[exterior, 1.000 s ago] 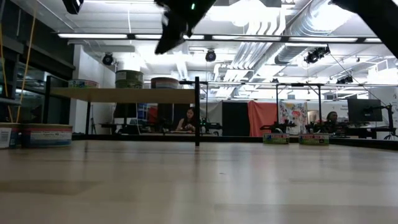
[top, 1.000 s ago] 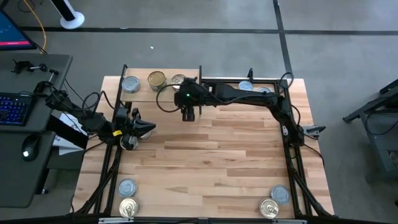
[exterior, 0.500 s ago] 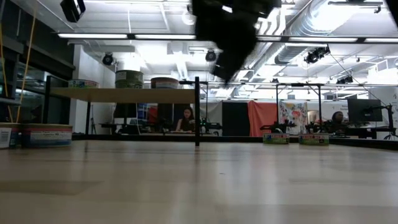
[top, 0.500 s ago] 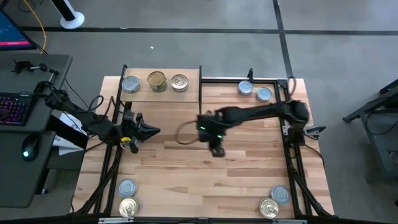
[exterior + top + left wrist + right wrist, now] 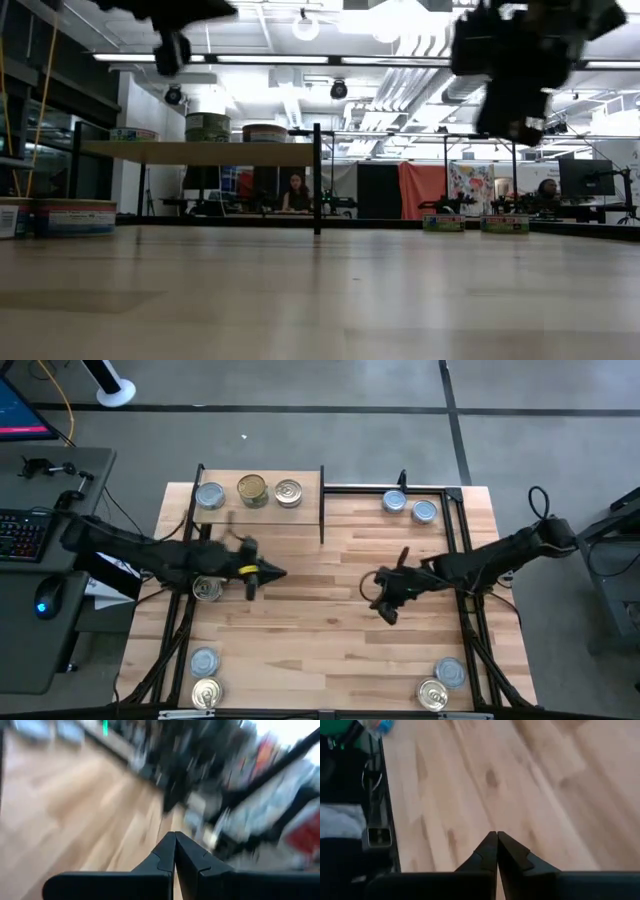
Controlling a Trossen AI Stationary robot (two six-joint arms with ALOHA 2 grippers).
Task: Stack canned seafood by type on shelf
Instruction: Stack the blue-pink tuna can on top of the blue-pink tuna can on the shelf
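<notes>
Right gripper (image 5: 383,603) has swung off the shelf (image 5: 305,503) to mid-bench (image 5: 320,630), clenched, empty; left gripper (image 5: 268,573) clenched too. Three tins (image 5: 249,491) sit on shelf. Low view: three tins (image 5: 235,128) atop shelf.

Count check from overhead!
10 tins (image 5: 210,496) showing: 3 on the shelf (image 5: 305,488), 7 on the table (image 5: 320,630). 2 arms, 2 grippers, 1 keyboard (image 5: 22,532).
</notes>
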